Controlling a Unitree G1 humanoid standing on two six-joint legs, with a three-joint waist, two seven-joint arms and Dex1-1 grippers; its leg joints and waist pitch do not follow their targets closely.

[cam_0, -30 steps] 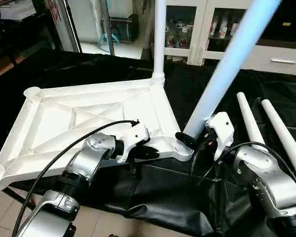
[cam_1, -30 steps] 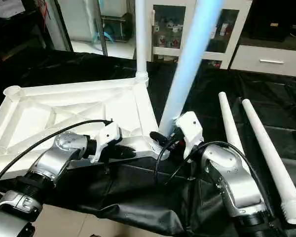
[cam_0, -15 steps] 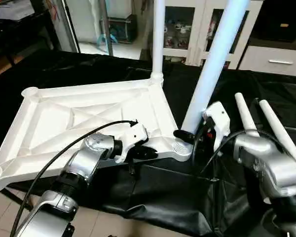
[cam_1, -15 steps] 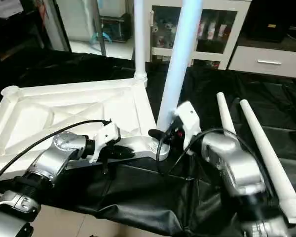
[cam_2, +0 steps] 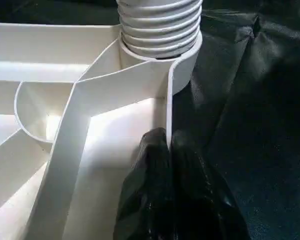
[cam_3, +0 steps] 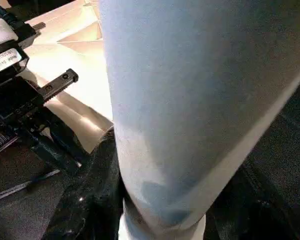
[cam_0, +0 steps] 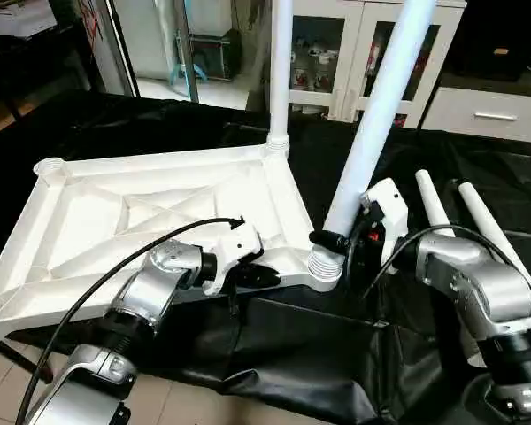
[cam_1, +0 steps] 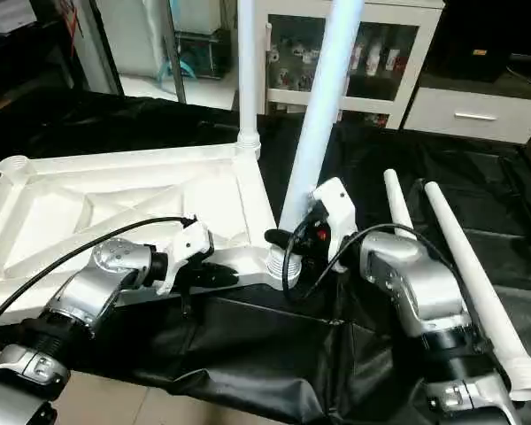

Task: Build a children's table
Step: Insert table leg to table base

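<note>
Head camera, left eye: I see the table top (cam_0: 150,212) lying underside up on the black-covered work table (cam_0: 478,150), ribs and X-brace facing me. One leg (cam_0: 280,71) stands upright in the far corner socket. A second leg (cam_0: 376,124) stands in the near right corner socket (cam_0: 326,266), leaning slightly to the right, with its threaded end partly above the socket rim. My right gripper (cam_0: 341,241) is clamped around this leg just above the socket. My left gripper (cam_0: 258,277) is closed on the near edge wall of the top, just beside that socket.

Head camera, right eye: two loose legs (cam_1: 465,257) lie side by side on the black cover to the right of the top. The far left socket (cam_1: 13,165) is empty. I cannot tell from here how the near left corner stands.

Left wrist camera: the two black fingers (cam_2: 155,200) pinch the thin rim wall of the top. The ribbed thread of the second leg shows several turns above the socket.

Right wrist camera: the second leg passes close across the lens, with a black finger (cam_3: 95,195) against its side.

Status, as I judge it: one leg fitted, the second started but not fully seated, two legs still to fit. After that, the table must be turned upright.
</note>
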